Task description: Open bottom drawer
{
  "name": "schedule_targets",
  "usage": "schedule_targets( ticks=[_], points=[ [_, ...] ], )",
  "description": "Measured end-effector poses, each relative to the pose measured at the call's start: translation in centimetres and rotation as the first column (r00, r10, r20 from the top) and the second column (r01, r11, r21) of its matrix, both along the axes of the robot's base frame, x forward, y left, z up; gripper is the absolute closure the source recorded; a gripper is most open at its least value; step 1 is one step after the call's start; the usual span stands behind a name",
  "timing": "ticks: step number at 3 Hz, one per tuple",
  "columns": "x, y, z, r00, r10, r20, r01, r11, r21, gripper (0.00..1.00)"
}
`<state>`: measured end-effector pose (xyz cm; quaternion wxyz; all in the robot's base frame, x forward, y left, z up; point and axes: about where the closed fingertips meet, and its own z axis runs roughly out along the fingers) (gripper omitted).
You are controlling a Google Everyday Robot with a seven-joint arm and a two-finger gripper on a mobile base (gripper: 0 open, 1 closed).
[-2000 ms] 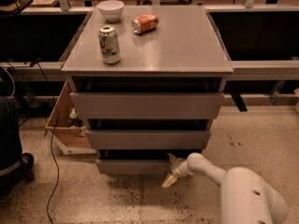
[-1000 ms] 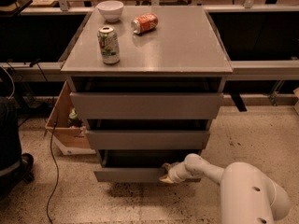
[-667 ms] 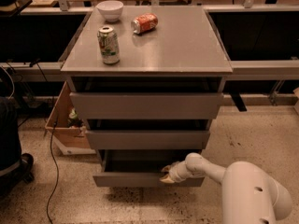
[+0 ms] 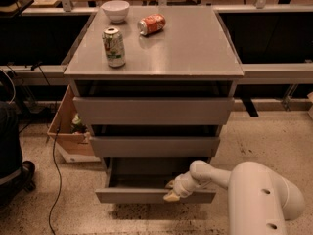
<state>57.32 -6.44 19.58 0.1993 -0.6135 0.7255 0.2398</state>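
Observation:
The grey cabinet point(image 4: 154, 62) has three drawers. The bottom drawer point(image 4: 132, 195), the slimmest one with a flat grey front, is pulled out well past the middle drawer point(image 4: 154, 146), and its grey box interior shows. My gripper point(image 4: 172, 191) reaches in from the lower right on a white arm point(image 4: 259, 195) and sits at the top edge of the bottom drawer's front, right of its centre.
On the cabinet top stand a green-and-white can point(image 4: 114, 46), a red can on its side point(image 4: 152, 24) and a white bowl point(image 4: 116, 10). A cardboard box point(image 4: 68, 131) sits on the floor left of the cabinet. A black cable point(image 4: 54, 180) trails across the floor.
The bottom drawer has slid further out toward the camera, and my gripper has moved with its front edge, down and to the left.

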Motion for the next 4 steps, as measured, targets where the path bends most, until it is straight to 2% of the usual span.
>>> schedule_targets(
  ticks=[1,2,3,4],
  points=[
    [-7.9,2.4,0.7,0.9688,0.083,-0.234,-0.080,0.997,0.020,0.13],
    [-12.4,3.7,1.2,0.9235,0.127,-0.362,-0.120,0.992,0.041,0.00],
    [-14.8,4.3,1.8,0.8920,0.150,-0.426,-0.143,0.989,0.047,0.00],
    [-15.2,4.2,2.9,0.8934,0.144,-0.425,-0.145,0.989,0.031,0.00]
  ],
)
